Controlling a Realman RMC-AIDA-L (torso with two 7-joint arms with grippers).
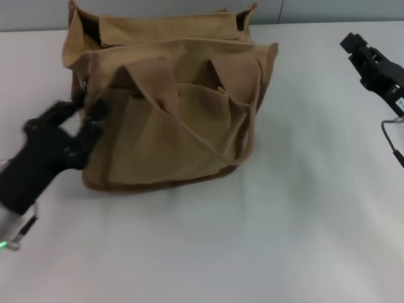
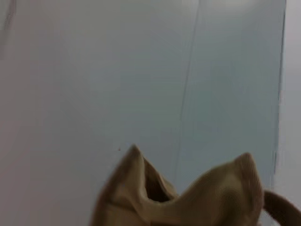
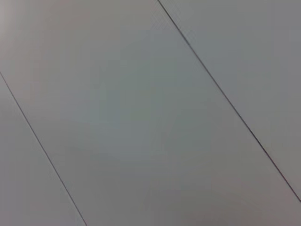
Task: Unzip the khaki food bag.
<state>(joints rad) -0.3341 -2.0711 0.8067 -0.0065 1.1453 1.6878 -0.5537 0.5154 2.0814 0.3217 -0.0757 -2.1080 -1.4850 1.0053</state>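
Note:
The khaki food bag (image 1: 170, 120) stands on the white table (image 1: 284, 221) at the back left, its front pocket facing me and a strap handle drooping down its front. Its top gapes open at the left end. My left gripper (image 1: 85, 117) is against the bag's left side, near its upper corner. The left wrist view shows only the bag's top corners (image 2: 188, 197) against a pale wall. My right gripper (image 1: 372, 63) hangs above the table at the far right, well away from the bag. The zipper pull is at my left gripper's fingertips.
A thin metal bracket (image 1: 392, 140) sticks in from the right edge below the right gripper. A grey wall runs behind the table's far edge. The right wrist view shows only pale panels with dark seams.

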